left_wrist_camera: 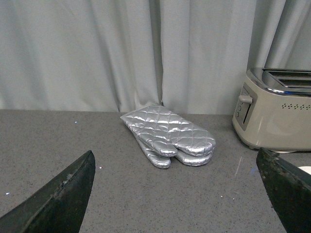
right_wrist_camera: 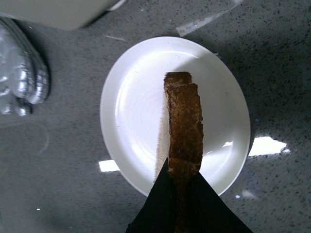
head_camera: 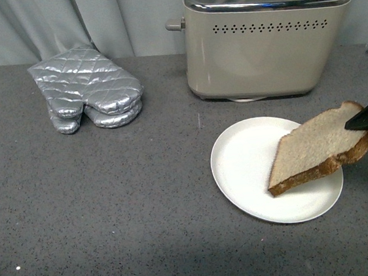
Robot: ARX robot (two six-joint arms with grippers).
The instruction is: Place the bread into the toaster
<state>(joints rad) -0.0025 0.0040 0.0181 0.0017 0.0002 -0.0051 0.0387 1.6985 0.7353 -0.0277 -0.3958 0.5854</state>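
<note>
The bread (head_camera: 316, 147) is a light-brown slice with a dark crust, held tilted above the white plate (head_camera: 239, 165). My right gripper (head_camera: 365, 127) is shut on the slice's right end at the right edge of the front view. In the right wrist view the bread (right_wrist_camera: 183, 121) shows edge-on between the black fingers (right_wrist_camera: 160, 204), over the plate (right_wrist_camera: 131, 111). The beige toaster (head_camera: 267, 50) with a chrome top and two open slots stands behind the plate. My left gripper (left_wrist_camera: 177, 194) is open and empty; the toaster (left_wrist_camera: 277, 121) lies to its right.
A pair of silver quilted oven mitts (head_camera: 87, 89) lies at the back left of the grey counter (head_camera: 113, 218); it also shows in the left wrist view (left_wrist_camera: 170, 136). A pale curtain (head_camera: 92, 16) hangs behind everything.
</note>
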